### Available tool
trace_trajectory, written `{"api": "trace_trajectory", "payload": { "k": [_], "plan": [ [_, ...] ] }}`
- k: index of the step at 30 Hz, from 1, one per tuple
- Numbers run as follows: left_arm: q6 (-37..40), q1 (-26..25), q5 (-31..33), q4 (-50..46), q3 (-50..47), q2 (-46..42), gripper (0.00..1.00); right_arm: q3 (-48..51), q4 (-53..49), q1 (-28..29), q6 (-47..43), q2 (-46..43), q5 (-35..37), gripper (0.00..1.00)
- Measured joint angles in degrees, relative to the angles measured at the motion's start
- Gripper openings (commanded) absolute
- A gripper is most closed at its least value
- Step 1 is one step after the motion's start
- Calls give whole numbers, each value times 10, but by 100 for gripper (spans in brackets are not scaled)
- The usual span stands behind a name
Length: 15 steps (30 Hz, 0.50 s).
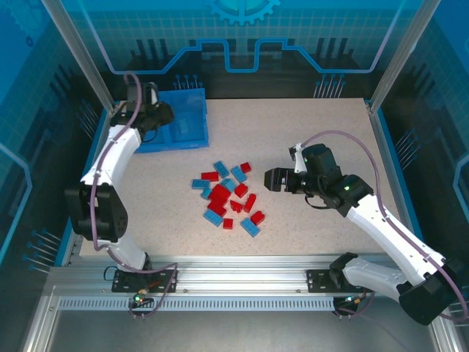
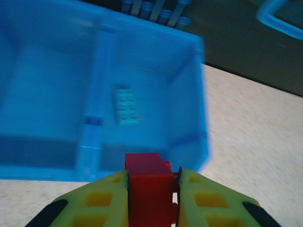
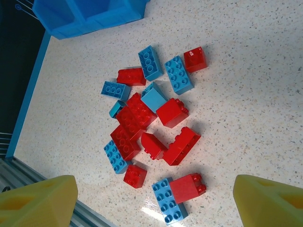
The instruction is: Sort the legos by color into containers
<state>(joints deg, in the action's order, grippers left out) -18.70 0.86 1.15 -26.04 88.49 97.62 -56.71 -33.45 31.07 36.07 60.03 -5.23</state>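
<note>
The left gripper (image 2: 152, 189), with yellow fingers, is clamped on a red brick (image 2: 147, 168) just at the near wall of the blue bin (image 2: 199, 109). The bin sits at the far left of the table (image 1: 330, 132). It is one rectangular tub split by a middle divider. In the left wrist view, one light blue brick (image 2: 125, 106) lies in the compartment to the right of the divider.

The right gripper (image 1: 272, 180) hangs beside the loose legos (image 1: 229, 199), its jaws standing wide apart and holding nothing. The legos are small studded bricks, bright red and light blue, scattered close together near the table's middle, some touching.

The table is off-white with fine speckles. Translucent blue panels (image 1: 242, 37) printed with circuit lines wall the space, and an aluminium rail (image 1: 234, 282) runs along the near edge.
</note>
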Motion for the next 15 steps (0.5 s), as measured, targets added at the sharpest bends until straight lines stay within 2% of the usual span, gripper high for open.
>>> {"api": "trace_trajectory", "payload": {
  "k": [5,11,15],
  "plan": [
    [-20,64,8,-14,67,98,14,0,0,0,0,0,1,87],
    [-23,75,50,-51,173,229,19,0,-2,0,0,-8,6,87],
    [-25,76,68,-75,229,295,37,0,-9,0,0,-23,12,88]
  ]
}}
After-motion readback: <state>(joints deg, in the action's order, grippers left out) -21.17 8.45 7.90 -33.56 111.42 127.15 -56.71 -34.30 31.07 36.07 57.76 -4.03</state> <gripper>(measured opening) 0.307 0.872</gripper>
